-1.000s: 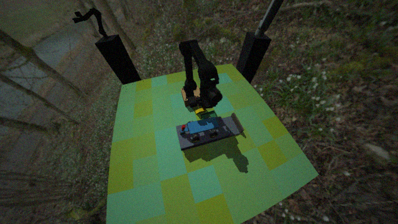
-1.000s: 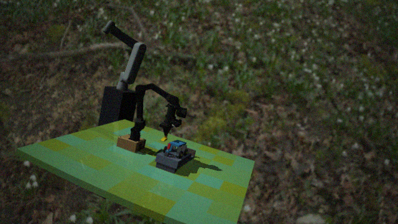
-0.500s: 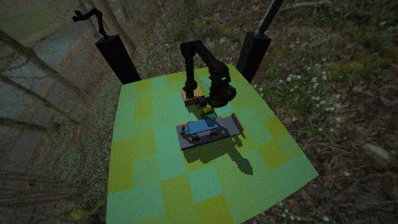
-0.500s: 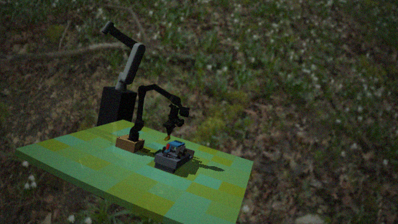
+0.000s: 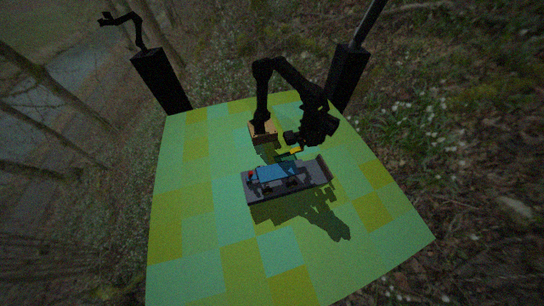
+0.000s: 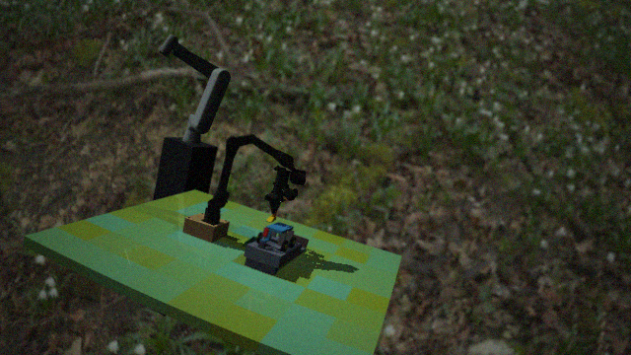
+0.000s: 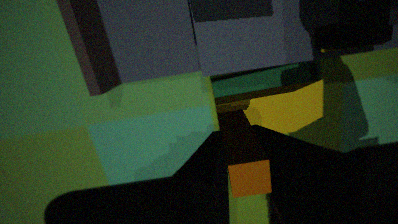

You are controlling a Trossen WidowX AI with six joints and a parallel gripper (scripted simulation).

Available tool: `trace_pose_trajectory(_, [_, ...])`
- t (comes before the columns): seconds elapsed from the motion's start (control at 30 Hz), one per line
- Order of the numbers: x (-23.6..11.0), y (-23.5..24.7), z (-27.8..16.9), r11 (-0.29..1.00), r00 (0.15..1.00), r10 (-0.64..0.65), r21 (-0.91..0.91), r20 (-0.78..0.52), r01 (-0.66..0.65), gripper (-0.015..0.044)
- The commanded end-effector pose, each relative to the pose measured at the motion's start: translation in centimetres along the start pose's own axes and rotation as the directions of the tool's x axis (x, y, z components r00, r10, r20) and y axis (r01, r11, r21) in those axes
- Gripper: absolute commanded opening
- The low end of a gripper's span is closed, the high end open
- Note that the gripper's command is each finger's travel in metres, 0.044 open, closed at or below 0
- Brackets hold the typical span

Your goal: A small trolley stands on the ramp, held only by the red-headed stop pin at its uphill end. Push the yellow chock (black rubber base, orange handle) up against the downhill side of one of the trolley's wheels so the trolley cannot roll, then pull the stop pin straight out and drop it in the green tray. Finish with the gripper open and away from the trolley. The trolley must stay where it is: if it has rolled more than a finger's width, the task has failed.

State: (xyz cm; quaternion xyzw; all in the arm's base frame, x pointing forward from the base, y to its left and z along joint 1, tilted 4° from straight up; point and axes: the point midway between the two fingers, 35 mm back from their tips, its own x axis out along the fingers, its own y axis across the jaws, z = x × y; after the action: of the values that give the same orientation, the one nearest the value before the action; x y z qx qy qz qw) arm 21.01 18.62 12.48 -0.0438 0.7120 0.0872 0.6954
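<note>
My gripper [image 5: 297,145] [image 6: 272,209] is shut on the orange handle [image 7: 249,178] of the yellow chock [image 5: 296,150] [image 6: 271,217] [image 7: 287,110]. It holds the chock in the air just behind the grey ramp [image 5: 293,187] [image 6: 268,257] [image 7: 150,45]. The blue-topped trolley [image 5: 272,172] [image 6: 278,232] stands on the ramp. The red-headed stop pin [image 5: 250,173] stands at its left, uphill end. The green tray [image 5: 284,158] [image 7: 245,85] lies on the table between the ramp and my gripper, partly hidden. In the wrist view the chock hangs over the tray's edge.
The arm's brown base block [image 5: 263,133] [image 6: 206,228] stands behind the ramp. Two black posts carrying other robot arms stand at the table's back edge. The ramp has a raised end wall [image 5: 325,167] at its right, downhill end. The checkered table [image 5: 204,238] drops off on all sides.
</note>
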Motion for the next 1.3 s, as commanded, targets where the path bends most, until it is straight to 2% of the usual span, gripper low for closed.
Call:
trace_pose_trajectory(0.0, [0.3,0.7,0.1,0.999,0.999,-0.033,0.006,-0.009,0.033,0.0000])
trace_pose_trajectory(0.13, [0.3,1.0,0.2,0.995,0.995,-0.104,0.006,-0.008,0.104,0.0000])
trace_pose_trajectory(0.77, [0.9,1.3,3.1,0.995,0.995,-0.104,0.006,-0.006,0.104,0.0000])
trace_pose_trajectory(1.27, [4.2,1.1,3.1,0.995,0.995,-0.104,0.006,-0.006,0.104,0.0000])
